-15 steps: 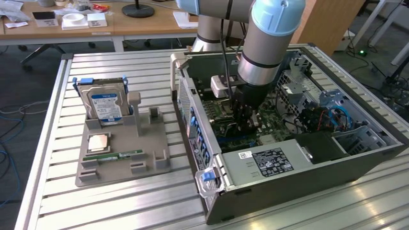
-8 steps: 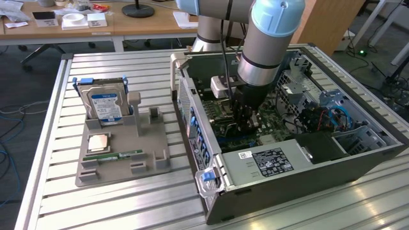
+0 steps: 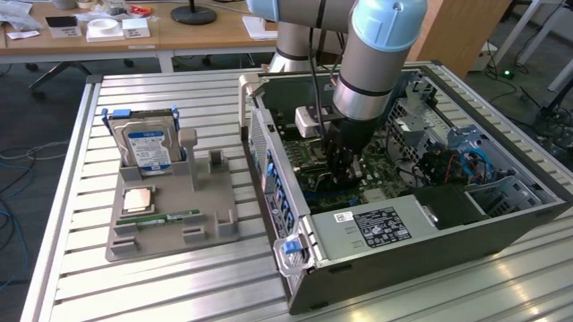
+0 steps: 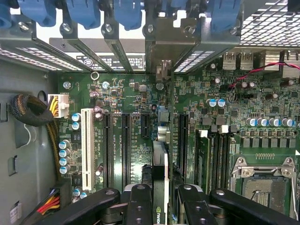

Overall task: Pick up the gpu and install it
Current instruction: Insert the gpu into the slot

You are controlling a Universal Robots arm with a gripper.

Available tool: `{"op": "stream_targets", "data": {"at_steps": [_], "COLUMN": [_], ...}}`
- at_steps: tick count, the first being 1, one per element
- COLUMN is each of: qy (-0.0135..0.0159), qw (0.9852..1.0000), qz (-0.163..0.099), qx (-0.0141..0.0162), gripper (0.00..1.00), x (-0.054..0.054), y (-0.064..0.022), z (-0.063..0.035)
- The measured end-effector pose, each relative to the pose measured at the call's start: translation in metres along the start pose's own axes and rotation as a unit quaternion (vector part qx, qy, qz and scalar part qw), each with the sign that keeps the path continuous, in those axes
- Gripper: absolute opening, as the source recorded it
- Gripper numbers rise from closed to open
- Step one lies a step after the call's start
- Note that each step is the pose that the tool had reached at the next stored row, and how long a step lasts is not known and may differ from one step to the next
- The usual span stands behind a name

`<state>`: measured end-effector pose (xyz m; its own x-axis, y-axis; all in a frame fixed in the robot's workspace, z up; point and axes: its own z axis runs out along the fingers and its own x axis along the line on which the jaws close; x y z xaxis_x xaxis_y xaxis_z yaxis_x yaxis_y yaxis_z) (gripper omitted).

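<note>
The gpu (image 4: 160, 164) shows edge-on in the wrist view, a thin card with a green logo strip. It stands upright over the green motherboard (image 4: 225, 108), between the black expansion slots (image 4: 126, 145). My gripper (image 4: 161, 206) is shut on it, one black finger (image 4: 139, 206) on each side. A silvery bracket (image 4: 161, 51) in line with the card stands at the rear slot openings. Whether the card's edge sits in a slot is hidden. In the exterior view the gripper (image 3: 345, 173) reaches down inside the open computer case (image 3: 430, 248).
Blue slot latches (image 4: 126, 11), a white slot (image 4: 86, 147), a yellow-wired plug (image 4: 56, 105) and the processor socket (image 4: 265, 187) surround the card. On the exterior view's left, a grey tray (image 3: 170, 231) holds a hard drive (image 3: 147, 147), a memory stick (image 3: 157, 218) and a chip (image 3: 136, 199).
</note>
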<state>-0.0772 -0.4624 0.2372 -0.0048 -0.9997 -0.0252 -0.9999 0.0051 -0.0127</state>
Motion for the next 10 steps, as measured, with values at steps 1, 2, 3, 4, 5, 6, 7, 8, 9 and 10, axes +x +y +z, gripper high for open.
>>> {"op": "stream_targets", "data": {"at_steps": [1, 2, 3, 4, 5, 6, 7, 8, 9, 10], "qy": [0.0, 0.0, 0.0, 0.0, 0.0, 0.0, 0.0, 0.0, 0.0, 0.0], "qw": [1.0, 1.0, 1.0, 1.0, 1.0, 1.0, 1.0, 1.0, 1.0, 1.0], "qz": [0.0, 0.0, 0.0, 0.0, 0.0, 0.0, 0.0, 0.0, 0.0, 0.0], "qx": [0.0, 0.0001, 0.0001, 0.0, 0.0, 0.0, 0.0, 0.0, 0.0, 0.0001], "gripper": [0.26, 0.26, 0.26, 0.26, 0.26, 0.26, 0.26, 0.26, 0.26, 0.26], "x": [0.0, 0.0, 0.0, 0.0, 0.0, 0.0, 0.0, 0.0, 0.0, 0.0], "y": [0.0001, 0.0004, 0.0006, 0.0008, 0.0011, 0.0013, 0.0016, 0.0018, 0.002, 0.0022], "z": [0.0, 0.0001, 0.0002, 0.0002, 0.0002, 0.0002, 0.0003, 0.0003, 0.0003, 0.0003]}}
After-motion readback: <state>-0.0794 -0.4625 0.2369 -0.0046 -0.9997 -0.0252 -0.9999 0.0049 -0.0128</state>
